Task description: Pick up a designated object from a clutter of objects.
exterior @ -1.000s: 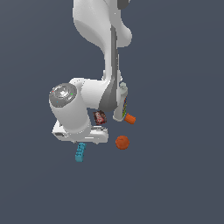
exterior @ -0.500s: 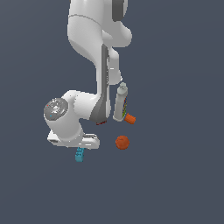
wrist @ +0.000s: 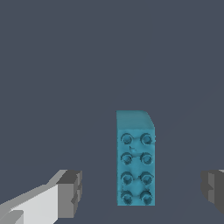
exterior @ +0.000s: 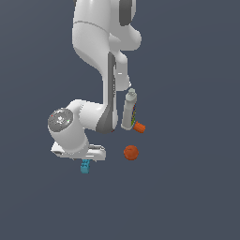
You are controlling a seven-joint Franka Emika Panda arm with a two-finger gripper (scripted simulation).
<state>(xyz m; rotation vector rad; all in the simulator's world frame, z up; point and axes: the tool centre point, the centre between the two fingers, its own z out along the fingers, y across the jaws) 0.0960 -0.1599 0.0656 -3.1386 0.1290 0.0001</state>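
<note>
- Gripper (wrist: 140, 188): I see it spread wide, dark finger pads (wrist: 70, 192) either side of the teal brick (wrist: 135, 157), not touching it.
- Surface (exterior: 187, 187): flat, uniform dark grey-blue; no walls or room features visible.
- Teal brick: elongated, two rows of round studs, lying flat between the fingers; in the exterior view it sits just below the hand.
- Orange ball (exterior: 131, 152), orange cylinder (exterior: 139, 127), white-grey bottle (exterior: 129, 110): grouped toward the exterior view's right.
</note>
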